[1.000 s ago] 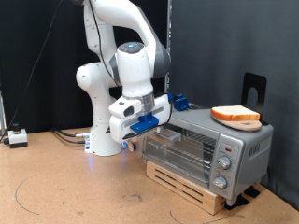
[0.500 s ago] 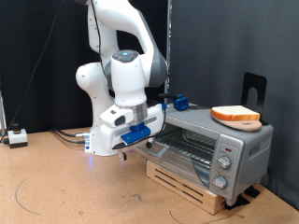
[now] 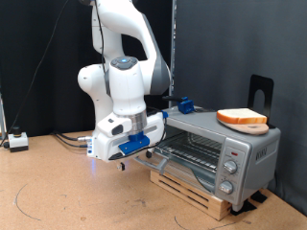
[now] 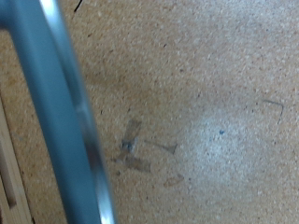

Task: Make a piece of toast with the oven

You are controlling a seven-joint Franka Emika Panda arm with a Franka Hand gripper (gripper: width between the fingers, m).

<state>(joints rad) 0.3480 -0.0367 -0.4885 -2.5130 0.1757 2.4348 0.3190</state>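
Note:
The silver-grey oven [image 3: 240, 151] stands on a wooden slatted base at the exterior view's right. Its glass door [image 3: 165, 153] hangs partly open, swung out and down towards the left, and the wire rack shows inside. The piece of toast [image 3: 242, 116] lies on a round wooden plate [image 3: 251, 126] on top of the oven. My gripper [image 3: 124, 161] is low at the door's outer edge, left of the oven. Its fingers are too small to make out. The wrist view shows no fingers, only a blurred grey-blue bar [image 4: 56, 103] close up, over the cork table [image 4: 206, 112].
The slatted base [image 3: 192, 190] sticks out under the oven. A black stand [image 3: 260, 91] rises behind the oven. A blue part [image 3: 182, 103] sits at the oven's back left. A small white box [image 3: 16, 141] with cables lies at the far left.
My hand has moved left and down, away from the oven front. The glass door has swung out and down with it, from nearly shut to partly open.

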